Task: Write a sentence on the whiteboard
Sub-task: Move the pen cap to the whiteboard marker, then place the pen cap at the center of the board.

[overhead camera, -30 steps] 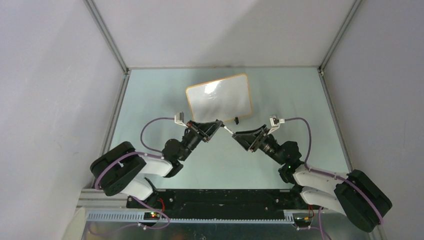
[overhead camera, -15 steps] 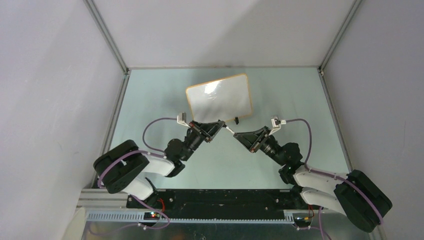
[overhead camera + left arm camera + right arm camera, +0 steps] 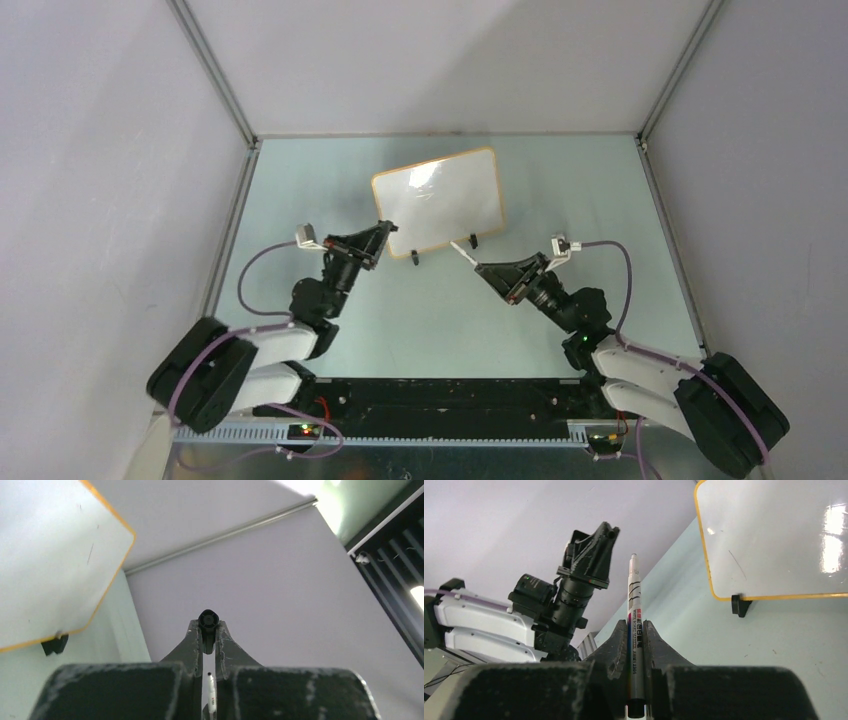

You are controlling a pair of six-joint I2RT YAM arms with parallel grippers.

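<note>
The small rectangular white whiteboard with a thin orange-tan frame is standing propped on two black clip feet toward the back middle of the pale green table. Its face is showing glare and a few faint streaks. Just in front, the right gripper is clamping a white-barrelled marker, its bare tip pointing near the board's lower edge. The left gripper, beside the board's lower left corner, is pinching a small round black cap.
</note>
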